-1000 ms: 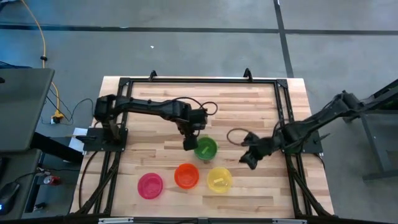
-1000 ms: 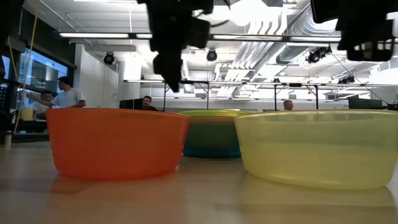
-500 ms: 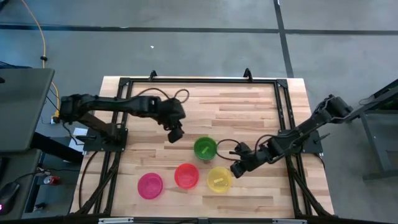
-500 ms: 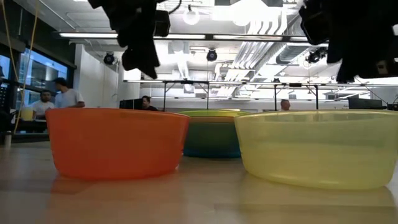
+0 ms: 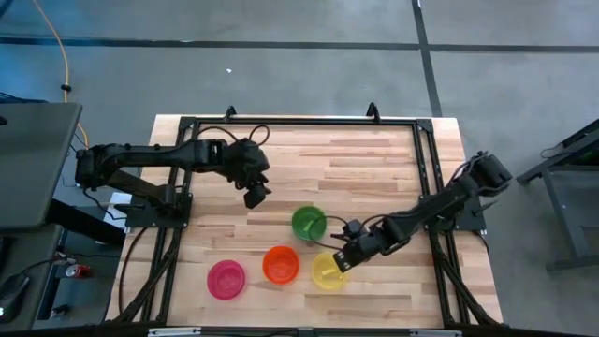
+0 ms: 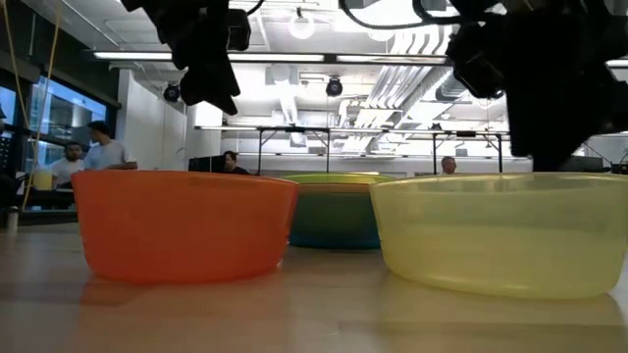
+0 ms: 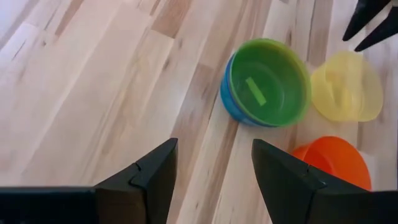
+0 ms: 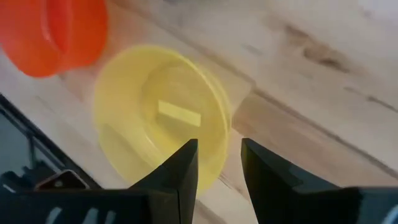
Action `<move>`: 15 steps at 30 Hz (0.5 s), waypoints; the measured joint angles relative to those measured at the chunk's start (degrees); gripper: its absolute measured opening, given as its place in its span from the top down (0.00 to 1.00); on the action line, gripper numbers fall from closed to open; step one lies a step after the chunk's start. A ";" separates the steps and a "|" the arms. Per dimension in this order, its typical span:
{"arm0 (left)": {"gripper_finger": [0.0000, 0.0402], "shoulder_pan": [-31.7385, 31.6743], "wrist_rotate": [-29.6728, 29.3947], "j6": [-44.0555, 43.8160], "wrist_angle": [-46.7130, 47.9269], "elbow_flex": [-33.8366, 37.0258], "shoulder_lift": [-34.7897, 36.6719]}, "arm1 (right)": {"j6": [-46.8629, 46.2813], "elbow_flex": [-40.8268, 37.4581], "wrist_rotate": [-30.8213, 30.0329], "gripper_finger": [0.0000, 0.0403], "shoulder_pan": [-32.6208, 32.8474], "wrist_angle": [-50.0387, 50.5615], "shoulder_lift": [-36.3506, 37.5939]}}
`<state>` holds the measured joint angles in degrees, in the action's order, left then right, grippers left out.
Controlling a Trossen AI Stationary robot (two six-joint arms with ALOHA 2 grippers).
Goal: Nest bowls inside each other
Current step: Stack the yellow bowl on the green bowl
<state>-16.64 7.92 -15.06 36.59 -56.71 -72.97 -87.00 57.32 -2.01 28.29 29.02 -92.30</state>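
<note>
Right gripper [image 5: 342, 255]: low over the right rim of the yellow bowl [image 5: 328, 271], fingers a narrow gap apart, nothing between them; in its wrist view the rim sits just ahead of the fingertips [image 8: 186, 163], touching or not I cannot tell.
Left gripper [image 5: 253, 195]: raised over bare wood on the left half of the table [image 5: 393, 159], far-left of the green bowl [image 5: 308, 223], fingers part open and empty.
Green bowl: middle of the table, nested inside the blue bowl [image 7: 231, 102], whose wall shows around it in the left wrist view; a pale sticker lies on its floor.
Yellow bowl: near-right of the green stack, standing alone and upright, a pale sticker on its floor; close beside the orange one.
Orange bowl [image 5: 281, 265]: near edge, left of the yellow bowl, upright and alone.
Pink bowl [image 5: 226, 279]: farthest left in the near row, apart from the orange bowl, upright.
Low view: orange bowl at left, yellow bowl at right, green-over-blue stack behind and between them; both dark grippers hang above the rims.
Room: people [image 6: 103, 152] stand in the background at left, behind the table.
Floor: a yellow cable [image 5: 67, 65] trails at the far left of the high view.
</note>
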 joint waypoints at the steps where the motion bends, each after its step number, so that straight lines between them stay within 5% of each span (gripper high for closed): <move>1: 0.52 0.00 0.00 0.25 -0.06 0.00 0.00 | -0.01 0.66 0.59 0.72 0.19 0.20 -0.88; 15: 0.52 0.19 0.26 0.27 -0.25 0.00 -0.04 | -1.51 2.82 1.54 0.72 0.75 3.20 -4.15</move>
<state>-16.45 8.19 -14.79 36.34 -56.71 -73.01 -88.51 60.14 -0.47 29.04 32.22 -96.44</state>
